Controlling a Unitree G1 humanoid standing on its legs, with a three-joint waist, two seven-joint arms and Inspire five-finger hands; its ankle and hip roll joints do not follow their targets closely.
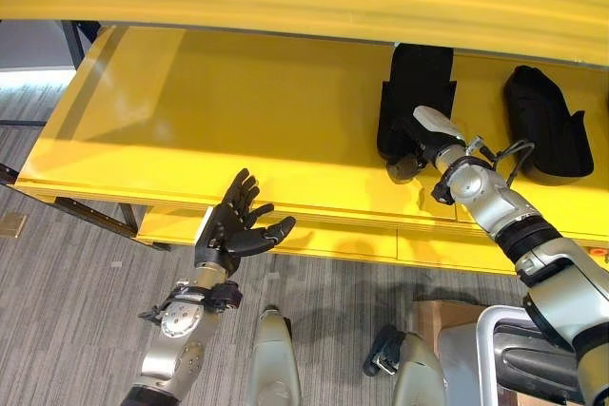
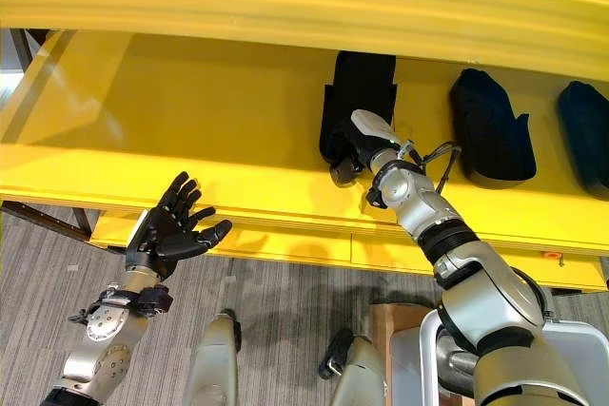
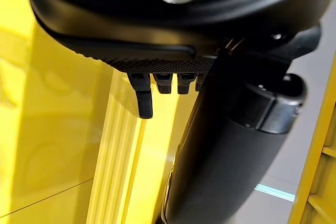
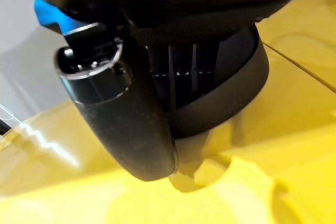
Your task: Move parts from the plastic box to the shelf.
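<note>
On the yellow shelf lies a long black part, pointing away from me. My right hand is at its near end, by the shelf's front edge. In the right wrist view the thumb and fingers curl round the black part. My left hand hovers palm sideways below the shelf's front lip, fingers spread and holding nothing. Past its fingers the left wrist view shows yellow shelf panels.
Two more black parts lie further right on the shelf. A lower yellow shelf edge runs under the front lip. A grey-white box and a brown carton stand at the lower right on grey carpet.
</note>
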